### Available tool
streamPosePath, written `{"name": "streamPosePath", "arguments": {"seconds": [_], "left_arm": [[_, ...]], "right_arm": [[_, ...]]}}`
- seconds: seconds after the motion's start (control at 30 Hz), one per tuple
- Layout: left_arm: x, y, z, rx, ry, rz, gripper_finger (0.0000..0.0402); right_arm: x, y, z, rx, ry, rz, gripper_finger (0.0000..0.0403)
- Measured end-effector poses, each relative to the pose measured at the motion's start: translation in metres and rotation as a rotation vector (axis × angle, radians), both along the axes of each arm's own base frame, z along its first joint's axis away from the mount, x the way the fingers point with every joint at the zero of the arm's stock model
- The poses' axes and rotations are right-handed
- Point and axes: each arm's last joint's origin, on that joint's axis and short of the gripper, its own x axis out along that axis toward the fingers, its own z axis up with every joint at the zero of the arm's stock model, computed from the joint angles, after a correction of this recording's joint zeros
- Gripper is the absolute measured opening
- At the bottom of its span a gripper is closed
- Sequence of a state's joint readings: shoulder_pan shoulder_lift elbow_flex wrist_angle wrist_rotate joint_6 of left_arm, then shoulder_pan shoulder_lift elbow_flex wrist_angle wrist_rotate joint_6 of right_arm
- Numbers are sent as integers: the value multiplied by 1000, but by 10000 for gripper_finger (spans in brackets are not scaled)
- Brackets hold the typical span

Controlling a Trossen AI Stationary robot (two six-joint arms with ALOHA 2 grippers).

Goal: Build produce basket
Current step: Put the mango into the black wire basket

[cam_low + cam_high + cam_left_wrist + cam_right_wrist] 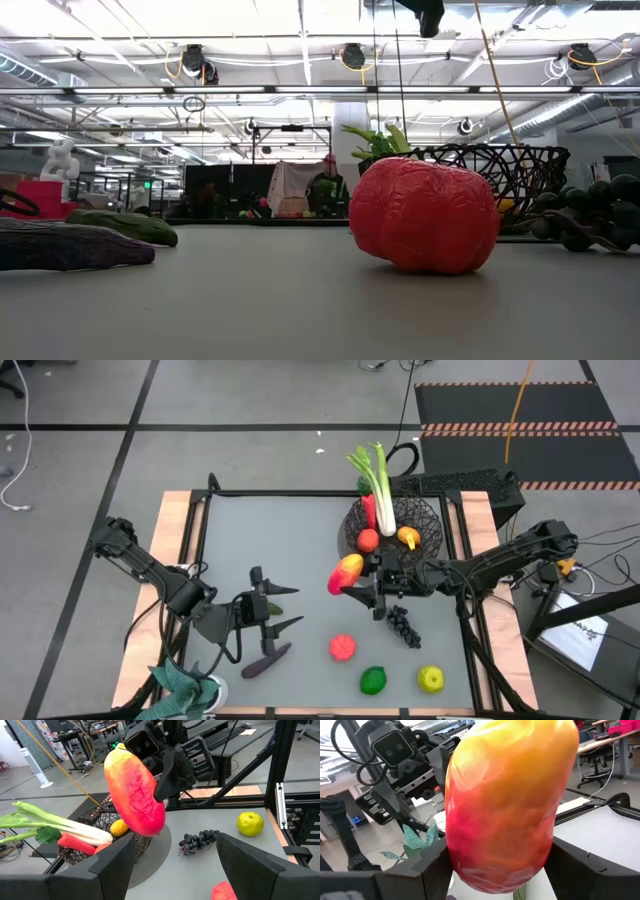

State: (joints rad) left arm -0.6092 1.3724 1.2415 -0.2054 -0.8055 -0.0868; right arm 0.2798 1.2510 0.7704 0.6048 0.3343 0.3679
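High view, right of centre — right hand (356,582) pinches the mango (345,573) beside the basket (425,520), ready to load; left hand (285,608) spread.

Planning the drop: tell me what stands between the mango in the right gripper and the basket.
Nothing visible does. The right gripper holds the mango just short of the basket's near rim; the leek and small fruits already lie inside.
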Motion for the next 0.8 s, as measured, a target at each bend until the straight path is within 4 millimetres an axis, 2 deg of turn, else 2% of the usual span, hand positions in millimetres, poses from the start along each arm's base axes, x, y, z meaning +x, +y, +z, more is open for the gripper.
{"name": "streamPosePath", "arguments": {"seconds": [0.27, 0.4, 0.53, 0.8], "left_arm": [[0, 0, 0, 1, 2, 0, 278], [-1, 0, -1, -9, 3, 1, 278], [-3, -4, -1, -22, 1, -9, 278], [-8, -11, -2, -67, 4, -22, 278]], "right_arm": [[1, -4, -1, -50, 8, -18, 260], [0, -10, -2, -133, 52, -40, 260], [-9, -26, -5, -187, 178, -95, 260], [-40, -60, -8, -138, 409, -319, 260]]}}
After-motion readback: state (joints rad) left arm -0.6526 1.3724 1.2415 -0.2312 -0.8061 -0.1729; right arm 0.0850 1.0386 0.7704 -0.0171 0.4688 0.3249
